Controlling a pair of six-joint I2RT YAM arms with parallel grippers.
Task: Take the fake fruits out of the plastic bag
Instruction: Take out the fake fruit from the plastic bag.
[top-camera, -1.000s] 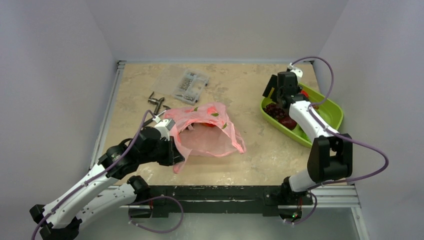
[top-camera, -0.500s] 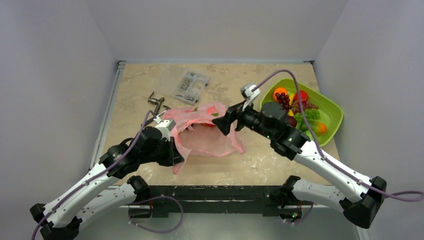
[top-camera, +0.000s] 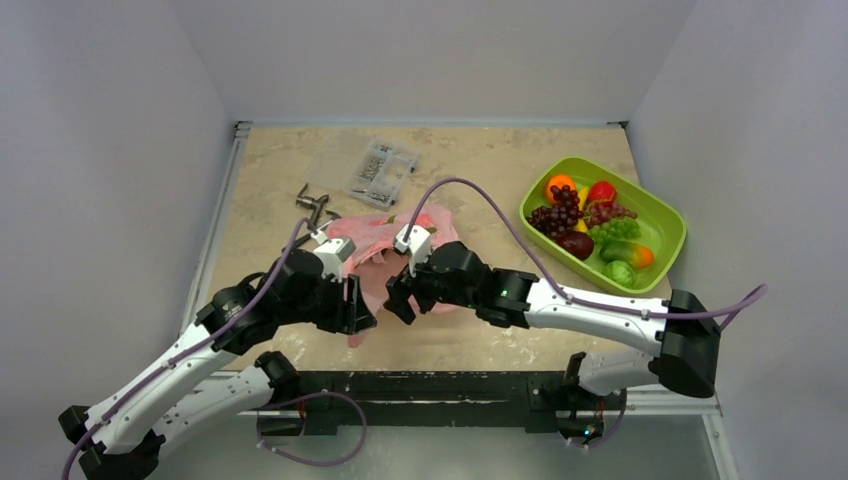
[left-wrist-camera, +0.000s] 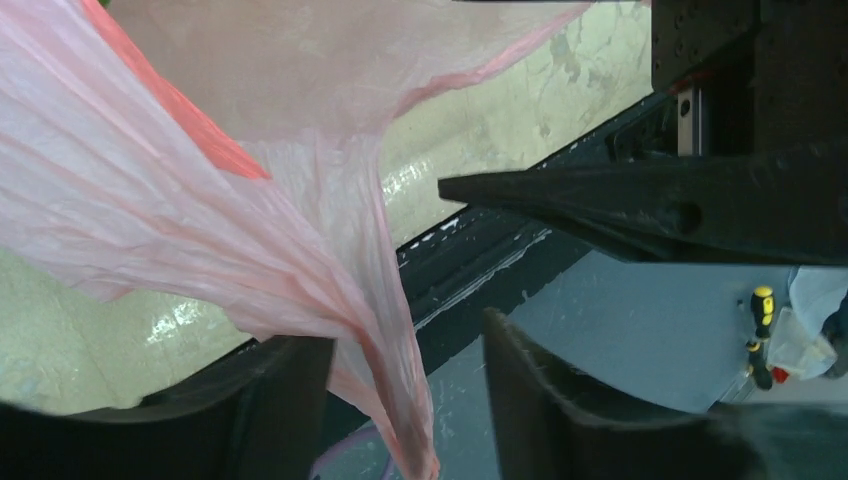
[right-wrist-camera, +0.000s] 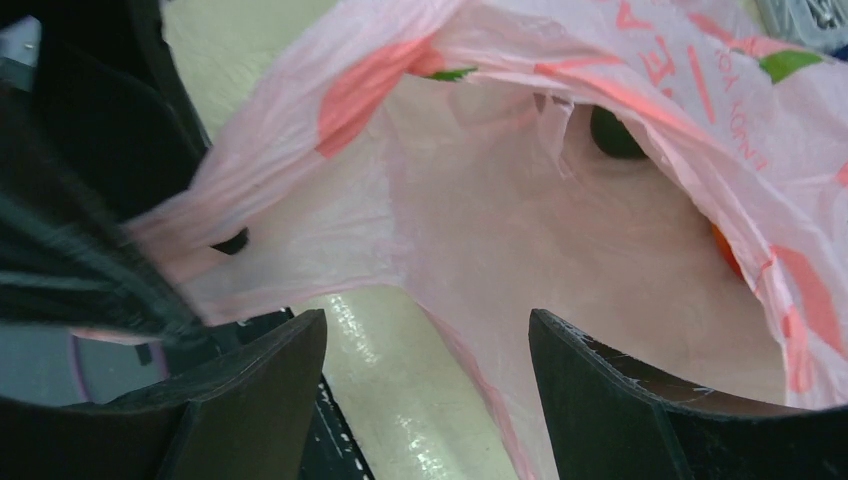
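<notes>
Pink crinkly film bag (top-camera: 378, 238) lies on the bench (top-camera: 500, 170). At its near edge the left end effector (left-wrist-camera: 395, 335) stands parted, film draped between its fingers (left-wrist-camera: 280, 400); the right end effector (right-wrist-camera: 425, 320) gapes empty at its mouth. Dark-green glossy fruit (right-wrist-camera: 612, 135) sits inside. Unpinned, the bag could slide or fold shut.
</notes>
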